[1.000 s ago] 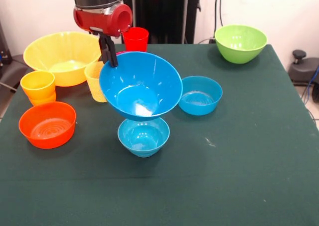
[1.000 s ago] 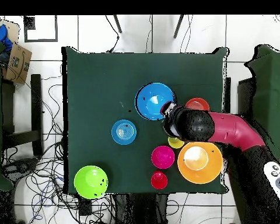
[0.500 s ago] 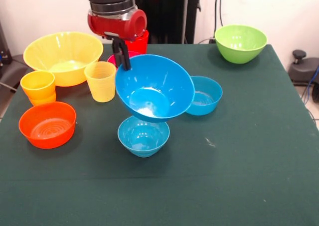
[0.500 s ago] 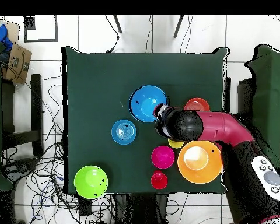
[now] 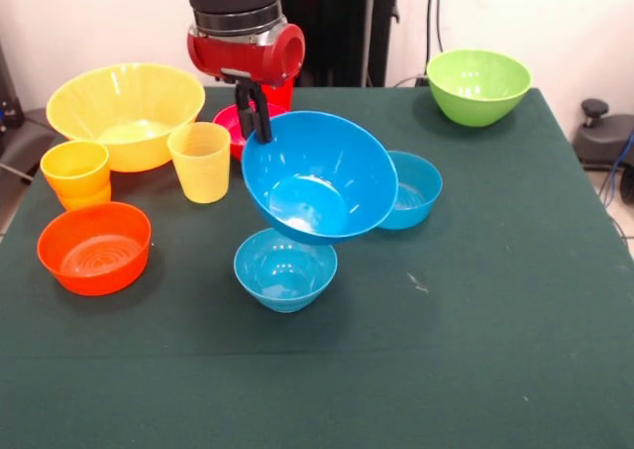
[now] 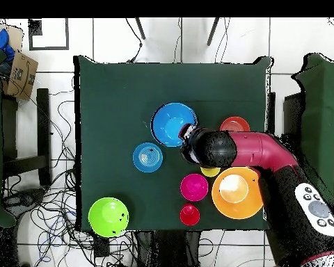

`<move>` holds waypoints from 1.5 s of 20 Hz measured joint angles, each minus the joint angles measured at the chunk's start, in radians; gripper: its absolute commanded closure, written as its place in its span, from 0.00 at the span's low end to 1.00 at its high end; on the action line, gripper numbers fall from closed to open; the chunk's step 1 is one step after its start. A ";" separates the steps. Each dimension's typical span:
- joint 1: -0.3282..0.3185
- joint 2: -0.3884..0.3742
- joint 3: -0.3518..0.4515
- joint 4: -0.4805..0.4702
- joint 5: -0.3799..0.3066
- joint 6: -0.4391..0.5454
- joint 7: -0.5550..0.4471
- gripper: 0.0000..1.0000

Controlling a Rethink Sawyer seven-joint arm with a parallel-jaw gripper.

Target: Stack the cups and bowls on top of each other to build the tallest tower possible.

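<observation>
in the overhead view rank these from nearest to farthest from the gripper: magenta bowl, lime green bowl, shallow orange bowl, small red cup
Measured from the gripper, which grips the large blue bowl by its rim:
1. Shallow orange bowl, to its right, beyond the arm.
2. Magenta bowl, below it.
3. Small red cup, lower still, near the table edge.
4. Lime green bowl, bottom left corner.

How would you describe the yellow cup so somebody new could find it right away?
In the front view, start at the big yellow-orange bowl at the table's back left. Just in front of its right side stands the yellow cup, upright. The orange-yellow cup further left is deeper in colour; the red cup is behind the gripper.
</observation>
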 measured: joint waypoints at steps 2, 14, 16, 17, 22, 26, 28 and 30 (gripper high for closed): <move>0.004 0.001 0.000 -0.006 0.000 0.000 0.000 1.00; 0.017 0.073 0.001 -0.098 -0.007 0.000 0.000 1.00; 0.017 0.097 0.003 -0.130 -0.007 0.000 0.000 1.00; 0.017 0.101 0.003 -0.136 -0.007 0.000 0.000 1.00; 0.017 0.132 0.006 -0.176 -0.010 0.000 0.000 1.00; 0.016 0.160 0.010 -0.201 -0.010 0.000 0.000 1.00; 0.015 0.166 0.011 -0.203 -0.010 0.000 0.000 1.00; 0.014 0.173 0.013 -0.203 -0.010 0.000 0.000 1.00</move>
